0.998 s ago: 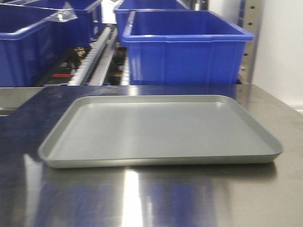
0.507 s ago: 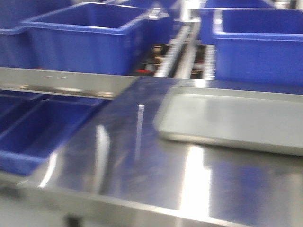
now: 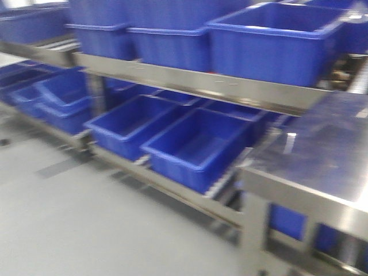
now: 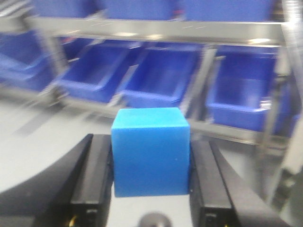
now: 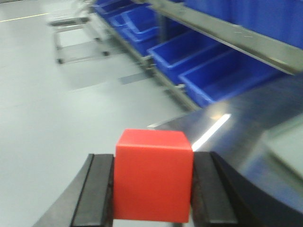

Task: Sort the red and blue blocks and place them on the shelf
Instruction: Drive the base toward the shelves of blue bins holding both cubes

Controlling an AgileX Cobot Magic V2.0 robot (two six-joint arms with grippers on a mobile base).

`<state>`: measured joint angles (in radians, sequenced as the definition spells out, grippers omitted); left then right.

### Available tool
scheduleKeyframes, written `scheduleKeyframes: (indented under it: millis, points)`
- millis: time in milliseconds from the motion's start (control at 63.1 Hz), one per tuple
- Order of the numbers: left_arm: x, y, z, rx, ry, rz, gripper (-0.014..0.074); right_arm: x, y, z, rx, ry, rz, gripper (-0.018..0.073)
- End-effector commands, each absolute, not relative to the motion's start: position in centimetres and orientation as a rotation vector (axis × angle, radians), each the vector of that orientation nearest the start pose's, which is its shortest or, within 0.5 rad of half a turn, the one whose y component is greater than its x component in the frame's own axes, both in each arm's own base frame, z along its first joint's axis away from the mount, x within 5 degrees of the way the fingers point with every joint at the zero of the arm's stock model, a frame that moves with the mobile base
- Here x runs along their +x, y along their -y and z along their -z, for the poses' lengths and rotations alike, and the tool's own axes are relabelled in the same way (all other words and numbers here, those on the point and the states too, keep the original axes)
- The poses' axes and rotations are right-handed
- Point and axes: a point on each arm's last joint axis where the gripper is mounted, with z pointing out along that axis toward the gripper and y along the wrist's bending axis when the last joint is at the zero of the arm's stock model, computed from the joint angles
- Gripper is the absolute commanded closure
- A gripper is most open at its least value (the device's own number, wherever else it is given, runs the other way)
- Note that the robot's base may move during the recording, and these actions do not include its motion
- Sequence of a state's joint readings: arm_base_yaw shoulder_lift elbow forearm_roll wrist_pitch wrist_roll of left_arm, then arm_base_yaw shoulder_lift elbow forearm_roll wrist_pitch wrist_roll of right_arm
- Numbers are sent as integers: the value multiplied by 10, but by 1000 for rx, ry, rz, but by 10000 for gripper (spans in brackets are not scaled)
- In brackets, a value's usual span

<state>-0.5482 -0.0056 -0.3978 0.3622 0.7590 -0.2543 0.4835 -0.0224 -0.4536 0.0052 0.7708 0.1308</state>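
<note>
In the left wrist view my left gripper (image 4: 150, 163) is shut on the blue block (image 4: 150, 151), its black fingers (image 4: 97, 175) pressed against both sides. In the right wrist view my right gripper (image 5: 152, 187) is shut on the red block (image 5: 153, 175), held above the grey floor. The shelf (image 3: 190, 86) of grey steel rails carries blue bins (image 3: 270, 40) on an upper tier and blue bins (image 3: 192, 144) on a lower tier. It also fills the background of the left wrist view as the shelf (image 4: 156, 30). Neither gripper shows in the front-facing view.
A steel table top (image 3: 322, 149) juts in at the right of the front-facing view, its leg (image 3: 253, 230) near the bottom. Grey floor (image 3: 75, 218) spreads at the lower left. In the right wrist view a table corner (image 5: 246, 127) lies behind the block and a cart frame (image 5: 75, 33) stands far off.
The front-facing view has swung left: the grey tray and table that filled it have slid out to the right, and the shelf's lower bins and the floor have come into view.
</note>
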Motion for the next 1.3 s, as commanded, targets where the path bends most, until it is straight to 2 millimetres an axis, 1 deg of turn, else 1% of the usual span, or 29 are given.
scheduleKeyframes:
  millis: [0, 1283]
  points:
    - [19, -13, -292, 320, -1648, 192, 316, 3, -2, -304, -301, -1650, -455, 272]
    - [19, -13, -292, 319, -1648, 194, 316, 3, -2, -304, -301, -1650, -455, 272]
